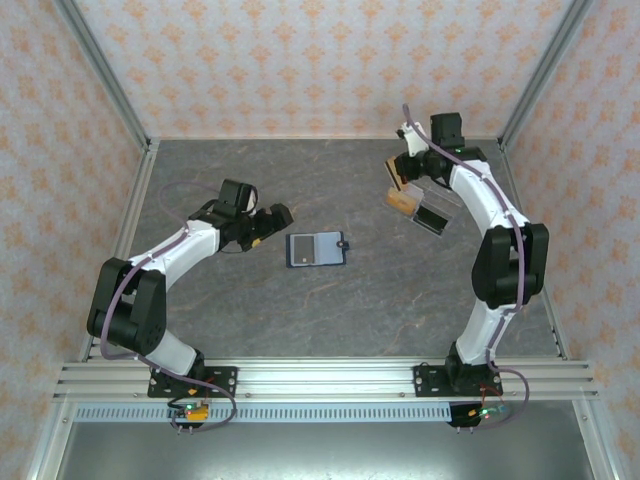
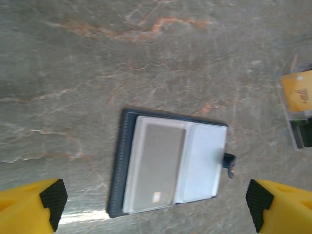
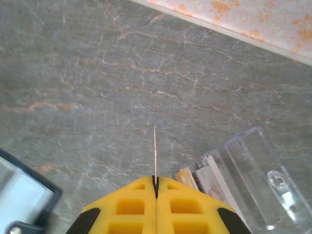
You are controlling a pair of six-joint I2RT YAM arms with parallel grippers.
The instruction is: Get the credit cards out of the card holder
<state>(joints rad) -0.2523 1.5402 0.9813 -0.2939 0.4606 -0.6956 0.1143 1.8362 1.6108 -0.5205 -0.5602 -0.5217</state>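
Right tool point(image 3: 156, 184) clamped on held card point(image 3: 155, 146), edge-on, thin bite only; we judge slip or skewed drop likely if release misses clear box point(image 3: 253, 161) just beside. Left tool point(image 2: 156, 202) spread wide, empty, over card holder point(image 2: 207, 161), open flat on worktop point(image 2: 73, 73); we see 1 pocketed card point(image 2: 156, 163) inside, well apart from right tool.

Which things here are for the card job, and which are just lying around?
For the job: card holder; credit card lying in it; second credit card pinched in the right claw.

Also for the job: clear plastic box; orange card inside it. Just lying about: nothing.
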